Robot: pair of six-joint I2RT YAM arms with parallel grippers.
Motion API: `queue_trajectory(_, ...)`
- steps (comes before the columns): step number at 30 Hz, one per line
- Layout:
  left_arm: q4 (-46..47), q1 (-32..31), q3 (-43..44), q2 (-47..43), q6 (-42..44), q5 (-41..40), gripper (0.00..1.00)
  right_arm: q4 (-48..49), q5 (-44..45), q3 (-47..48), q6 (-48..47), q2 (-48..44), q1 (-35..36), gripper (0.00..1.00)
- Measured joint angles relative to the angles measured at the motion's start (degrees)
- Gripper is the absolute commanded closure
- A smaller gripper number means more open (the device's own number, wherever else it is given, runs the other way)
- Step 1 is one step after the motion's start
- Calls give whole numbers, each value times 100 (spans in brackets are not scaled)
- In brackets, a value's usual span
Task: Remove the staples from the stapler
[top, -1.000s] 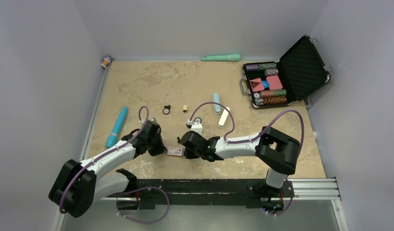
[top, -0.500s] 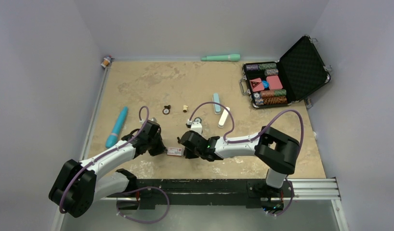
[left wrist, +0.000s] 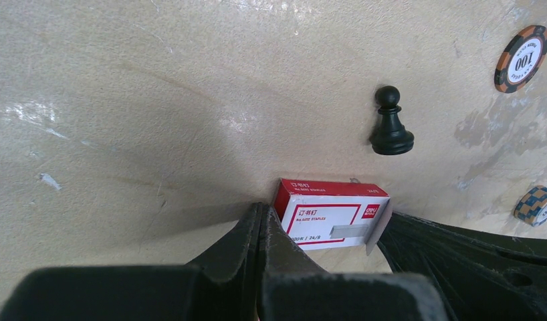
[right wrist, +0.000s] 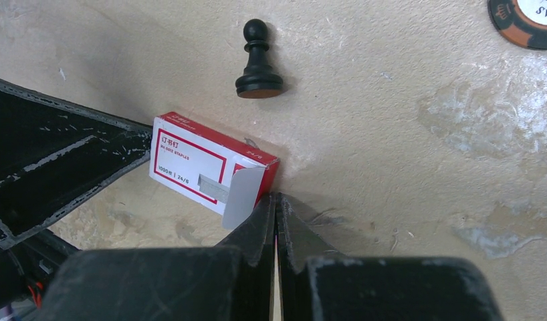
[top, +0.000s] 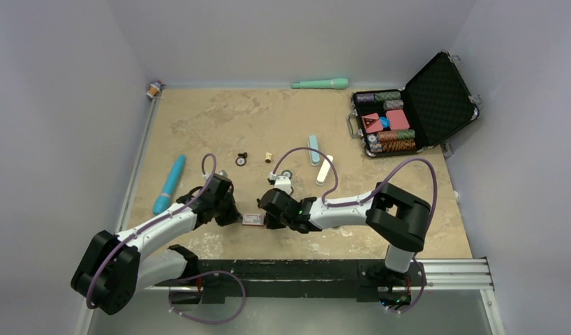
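The left tool (left wrist: 261, 210) has its two dark fingers pressed flat together with nothing between them, and its tip meets the near corner of a small staple box (left wrist: 327, 212). From the opposite end the right tool (right wrist: 275, 200) is likewise closed on nothing, its tip set against the box's open flap. The box therefore sits directly ahead of each tool and bridges the gap between them. Closed fingers make a stiff, narrow pusher, so I judge the pair is bracing or nudging the box, not lifting it. The box is thin red-and-white printed card, sharp-cornered, and lies flat on the mottled, matte beige tabletop (top: 213, 122). A glossy black chess pawn (right wrist: 257, 60) lies on its side beyond it, and a striped round poker chip (left wrist: 523, 59) lies further out. The stapler (top: 314, 149), a smooth pale-blue oblong with rounded ends, lies well beyond the right tool. Its white matching part (top: 324, 169) lies just beside it, separate. Neither tool is touching them, so the staples may already be out, though none can be made out.
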Motion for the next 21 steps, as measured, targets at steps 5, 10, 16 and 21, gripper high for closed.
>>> queue_trajectory(5, -4, 0, 2, 0, 0, 0, 100, -2, 2, 13, 0, 9, 0, 100)
queue_trajectory(10, -31, 0, 15, 9, -4, -2, 100, -28, 11, 15, 4, 4, 0, 100)
queue_trajectory(16, -382, -2, 138, 20, -4, 2, 100, -516, 59, 15, 9, -234, 2, 100)
queue_trajectory(21, -1235, -7, 251, -407, 2, 0, 93, -990, 127, -4, -24, -1040, 2, 62)
